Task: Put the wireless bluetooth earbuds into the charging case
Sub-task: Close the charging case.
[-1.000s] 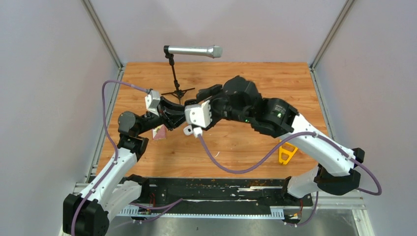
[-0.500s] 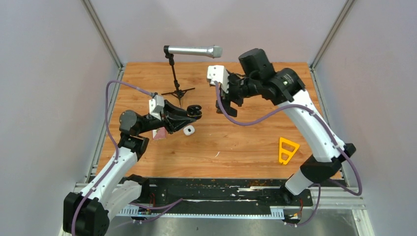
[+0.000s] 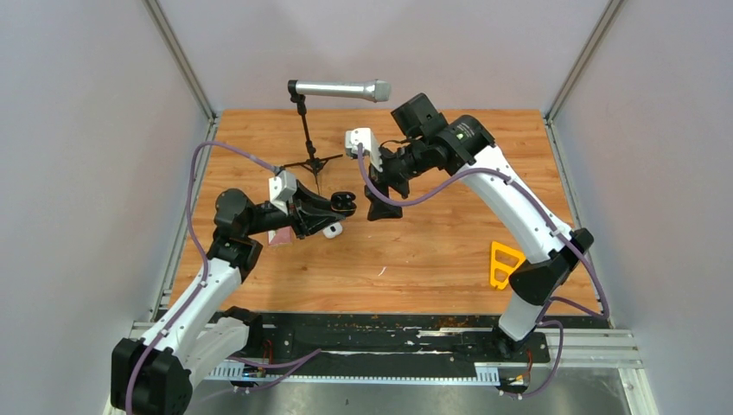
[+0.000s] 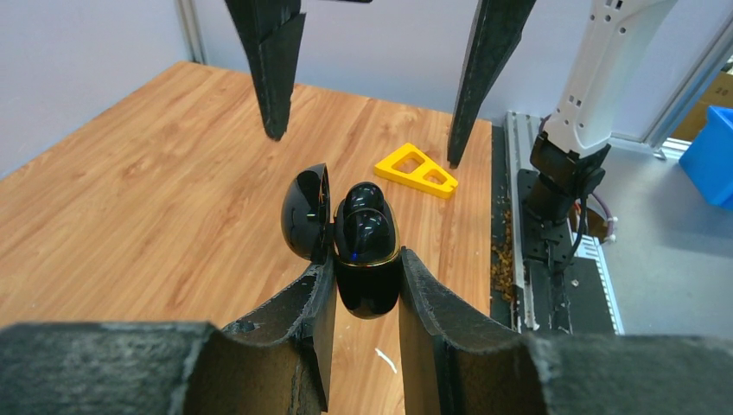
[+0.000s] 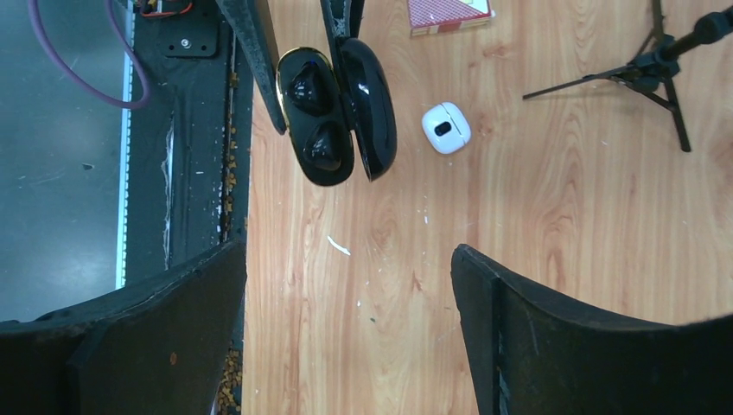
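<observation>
My left gripper [image 4: 366,275] is shut on the open black charging case [image 4: 367,294] and holds it above the table. Its lid [image 4: 306,214] is swung to the back. Two black earbuds [image 5: 308,86] sit in its sockets, as the left wrist view [image 4: 367,229] also shows. My right gripper [image 5: 346,259] is open and empty, just right of the case in the top view [image 3: 380,207]. Its fingers [image 4: 273,69] hang just short of the case. A closed white case [image 3: 333,230] lies on the table under the left gripper [image 3: 339,206]. No white earbuds show.
A microphone [image 3: 339,89] on a black tripod [image 3: 313,162] stands at the back. A yellow triangular piece [image 3: 504,264] lies at the right front. A red card box [image 3: 278,234] lies by the left arm. The table's front edge meets a black rail [image 5: 186,173].
My right arm has pulled off the left gripper, swung to the back, then come down just right of the black case. The left gripper has come down a little with the case.
</observation>
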`<state>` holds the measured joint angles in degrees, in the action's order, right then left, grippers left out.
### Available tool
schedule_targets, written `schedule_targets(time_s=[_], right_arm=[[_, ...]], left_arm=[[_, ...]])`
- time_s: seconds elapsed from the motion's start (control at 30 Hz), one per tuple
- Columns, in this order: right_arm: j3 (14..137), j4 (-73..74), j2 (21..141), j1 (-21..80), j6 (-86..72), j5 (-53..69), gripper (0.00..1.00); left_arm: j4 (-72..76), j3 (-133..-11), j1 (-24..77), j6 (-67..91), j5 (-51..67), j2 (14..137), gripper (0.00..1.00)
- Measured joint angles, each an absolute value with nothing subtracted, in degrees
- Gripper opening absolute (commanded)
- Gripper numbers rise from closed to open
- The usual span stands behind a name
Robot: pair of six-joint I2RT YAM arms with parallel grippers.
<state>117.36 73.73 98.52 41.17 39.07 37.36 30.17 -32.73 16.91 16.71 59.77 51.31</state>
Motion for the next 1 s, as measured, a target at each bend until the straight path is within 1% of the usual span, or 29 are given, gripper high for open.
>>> schedule_targets(time_s=[0.33, 0.5, 1.0], right_arm=[[117.56, 72.27, 104.73, 41.17, 36.86, 41.08, 0.94], [118.91, 71.72, 107.02, 41.56, 36.07, 42.5, 0.94], [118.87, 70.35, 105.97, 44.34, 37.6, 42.96, 0.91]], left_arm=[[27.92, -34.17, 16.91, 15.49, 59.9, 51.31, 0.0], [27.33, -34.26, 16.91, 15.09, 59.88, 51.31, 0.0], [25.8, -35.92, 17.15, 14.83, 59.24, 52.71, 0.0]])
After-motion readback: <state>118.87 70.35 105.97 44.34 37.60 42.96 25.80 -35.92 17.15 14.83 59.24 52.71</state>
